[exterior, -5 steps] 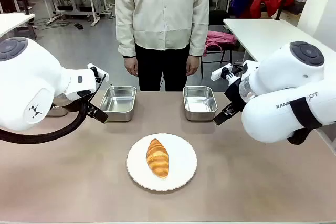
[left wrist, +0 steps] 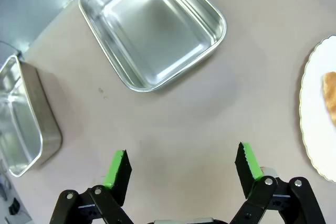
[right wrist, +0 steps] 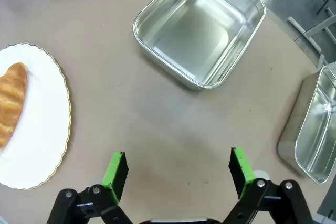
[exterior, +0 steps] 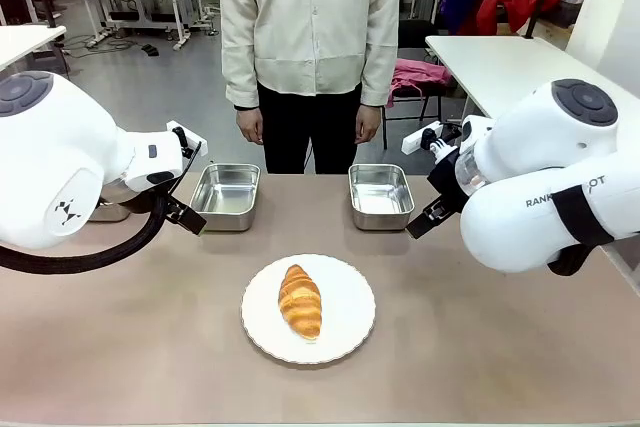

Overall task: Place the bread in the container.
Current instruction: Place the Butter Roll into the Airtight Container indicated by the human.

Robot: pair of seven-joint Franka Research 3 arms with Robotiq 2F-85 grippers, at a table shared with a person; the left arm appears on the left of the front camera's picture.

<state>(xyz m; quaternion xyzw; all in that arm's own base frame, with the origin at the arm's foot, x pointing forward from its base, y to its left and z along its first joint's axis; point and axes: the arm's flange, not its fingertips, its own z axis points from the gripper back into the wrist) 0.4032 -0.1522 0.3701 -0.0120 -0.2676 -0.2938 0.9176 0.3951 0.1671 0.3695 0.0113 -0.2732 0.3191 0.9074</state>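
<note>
The bread, a golden-brown croissant [exterior: 300, 299], lies on a round white scalloped plate [exterior: 345, 332] at the table's middle front; its end shows in the right wrist view [right wrist: 10, 103] and a sliver in the left wrist view [left wrist: 330, 95]. Two empty steel containers sit behind it, one left [exterior: 226, 196] [left wrist: 152, 27] and one right [exterior: 380, 196] [right wrist: 202, 32]. My left gripper [left wrist: 181, 166] hovers open over bare table short of the left container. My right gripper [right wrist: 178, 170] hovers open short of the right container. Both hold nothing.
Another steel tray [left wrist: 21, 124] lies at the far left edge, and one more [right wrist: 312, 129] at the far right. A person [exterior: 310, 37] stands at the far side, hands hanging down. The plate's rim [left wrist: 315, 108] is well to the right of my left gripper.
</note>
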